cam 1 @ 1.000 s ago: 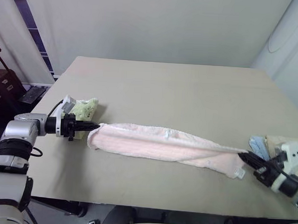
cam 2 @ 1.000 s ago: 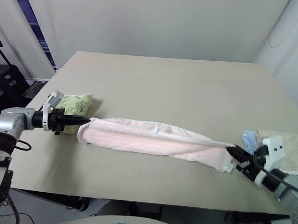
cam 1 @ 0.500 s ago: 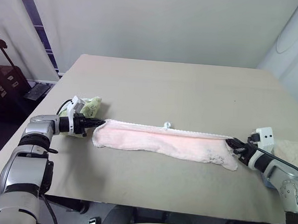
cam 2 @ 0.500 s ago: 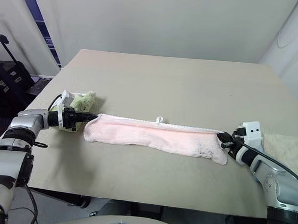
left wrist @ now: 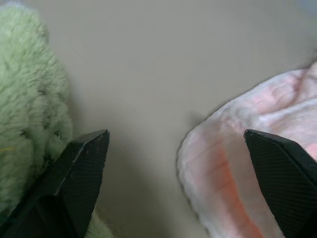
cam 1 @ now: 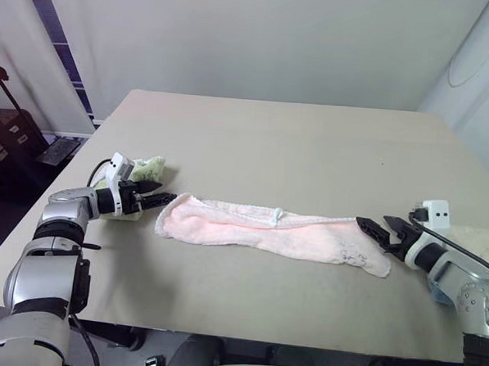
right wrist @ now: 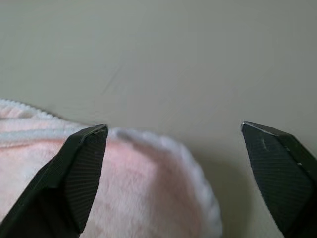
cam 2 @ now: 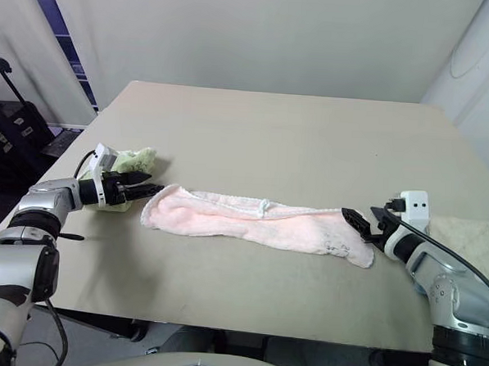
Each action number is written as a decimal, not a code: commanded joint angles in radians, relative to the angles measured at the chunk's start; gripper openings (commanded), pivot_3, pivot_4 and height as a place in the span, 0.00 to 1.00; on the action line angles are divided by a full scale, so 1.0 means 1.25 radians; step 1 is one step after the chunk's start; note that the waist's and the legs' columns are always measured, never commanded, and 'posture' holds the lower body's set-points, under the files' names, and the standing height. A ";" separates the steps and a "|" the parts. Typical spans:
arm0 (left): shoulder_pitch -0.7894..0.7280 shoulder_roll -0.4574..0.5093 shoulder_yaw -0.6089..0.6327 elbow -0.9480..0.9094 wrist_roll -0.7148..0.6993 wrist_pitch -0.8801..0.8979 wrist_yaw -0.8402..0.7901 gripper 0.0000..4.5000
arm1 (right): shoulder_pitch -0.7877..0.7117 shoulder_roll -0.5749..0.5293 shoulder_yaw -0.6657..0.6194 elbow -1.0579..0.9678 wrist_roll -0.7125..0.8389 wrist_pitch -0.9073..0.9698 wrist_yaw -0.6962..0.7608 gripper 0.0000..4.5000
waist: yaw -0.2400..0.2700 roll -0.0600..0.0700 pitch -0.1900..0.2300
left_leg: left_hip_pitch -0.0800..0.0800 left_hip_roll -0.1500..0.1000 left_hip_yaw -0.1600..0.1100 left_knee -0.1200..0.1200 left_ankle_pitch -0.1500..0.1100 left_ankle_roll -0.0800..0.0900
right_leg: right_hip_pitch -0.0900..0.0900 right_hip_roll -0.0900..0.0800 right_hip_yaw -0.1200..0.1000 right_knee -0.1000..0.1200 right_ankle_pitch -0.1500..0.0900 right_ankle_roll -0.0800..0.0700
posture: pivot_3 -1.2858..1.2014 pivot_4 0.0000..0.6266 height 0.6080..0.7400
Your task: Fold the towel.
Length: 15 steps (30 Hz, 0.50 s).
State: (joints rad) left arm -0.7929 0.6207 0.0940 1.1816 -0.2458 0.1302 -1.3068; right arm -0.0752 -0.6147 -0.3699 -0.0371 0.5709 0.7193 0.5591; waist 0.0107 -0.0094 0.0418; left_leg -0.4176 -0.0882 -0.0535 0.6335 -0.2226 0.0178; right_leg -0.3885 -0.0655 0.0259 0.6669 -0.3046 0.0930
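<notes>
Left eye view: towel (cam 1: pixel 267 230) flat between two spread pincers, ungripped.

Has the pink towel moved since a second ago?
Yes. The pink towel was stretched taut between the claws; now it lies slack on the table, beside the green towel.

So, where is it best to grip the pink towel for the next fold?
Probably its two short ends: the towel lies as a long flat strip between the open left gripper and open right gripper, so each can come in level from its own side.
</notes>
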 commanded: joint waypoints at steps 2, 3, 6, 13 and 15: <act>-0.030 0.003 -0.014 -0.032 0.025 0.014 -0.042 1.00 | -0.023 -0.020 -0.024 -0.053 0.025 0.018 0.008 0.95 | 0.001 0.000 0.000 | 0.000 0.000 0.000 0.000 0.000 0.000 | 0.000 0.000 0.000 0.000 0.000 0.000 | 0.52 0.00 0.93; -0.030 0.003 -0.020 -0.032 0.034 0.016 -0.048 1.00 | -0.023 -0.021 -0.023 -0.057 0.026 0.020 0.009 0.95 | 0.001 0.000 0.000 | 0.000 0.000 0.000 0.000 0.000 0.000 | 0.000 0.000 0.000 0.000 0.000 0.000 | 0.52 0.00 0.93; -0.037 0.004 -0.039 -0.039 0.043 0.074 -0.116 1.00 | -0.019 -0.016 -0.009 -0.058 0.014 0.024 0.005 0.95 | 0.000 0.000 0.000 | 0.000 0.000 0.000 0.000 0.000 0.000 | 0.000 0.000 0.000 0.000 0.000 0.000 | 0.52 0.00 0.93; -0.038 -0.043 -0.072 -0.025 0.096 0.030 -0.059 1.00 | -0.023 -0.002 0.005 -0.072 0.009 0.032 -0.014 0.95 | 0.001 0.000 0.000 | 0.000 0.000 0.000 0.000 0.000 0.000 | 0.000 0.000 0.000 0.000 0.000 0.000 | 0.52 0.00 0.93; -0.045 -0.055 -0.073 -0.018 0.103 0.032 -0.058 1.00 | -0.023 -0.003 0.007 -0.074 0.009 0.034 -0.015 0.95 | 0.001 0.000 0.000 | 0.000 0.000 0.000 0.001 0.000 0.000 | 0.000 0.000 0.000 0.000 0.000 0.000 | 0.52 0.00 0.93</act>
State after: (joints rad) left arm -0.8115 0.5509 0.0048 1.1647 -0.1286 0.1843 -1.3842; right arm -0.0870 -0.6143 -0.3556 -0.0835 0.5736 0.7608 0.5438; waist 0.0124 -0.0094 0.0414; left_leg -0.4178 -0.0883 -0.0534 0.6349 -0.2225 0.0179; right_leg -0.3881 -0.0655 0.0259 0.6673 -0.3041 0.0935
